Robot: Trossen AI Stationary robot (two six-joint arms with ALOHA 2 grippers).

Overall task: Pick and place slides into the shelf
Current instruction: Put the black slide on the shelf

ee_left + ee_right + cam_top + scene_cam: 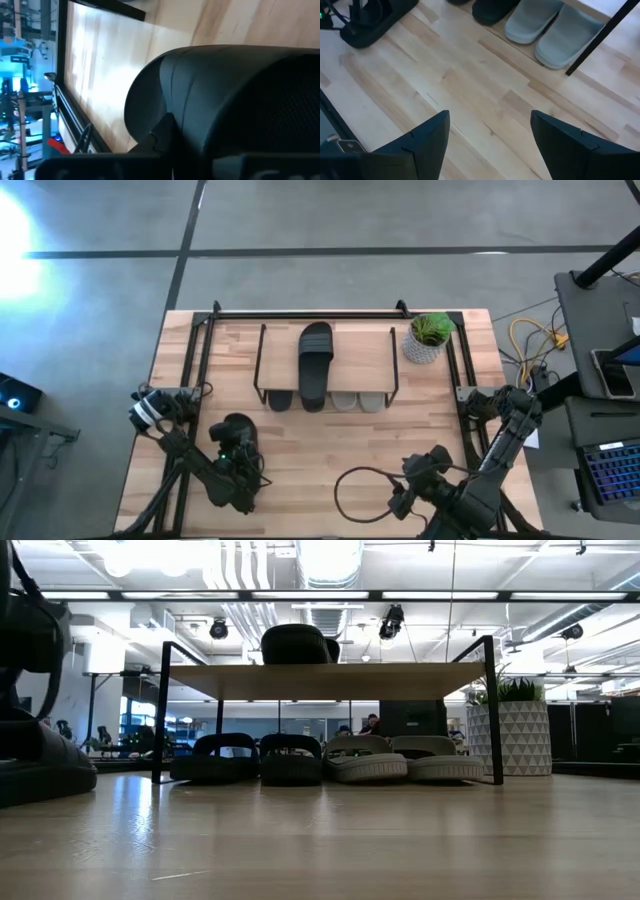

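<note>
Black rubber fills the left wrist view: the left gripper (236, 442) is clamped tight on a black slide (238, 432) near the front left of the wooden table (330, 445). No brand name or writing can be read on any shoe. Farther back stands the shelf (365, 350), a light board on thin black legs. One dark slide (315, 360) lies on top of the board, its front end hanging over the edge. Under the board four shoes sit in a row, heels out: two dark slides (255, 758) on the left and two pale grey slides (400, 757) beside them on the right. A white pot (424, 346) with a green plant (432, 328) in it stands just beside the shelf. The right gripper (490, 132) hangs over bare wood at the front right with its fingers spread wide and nothing between them.
</note>
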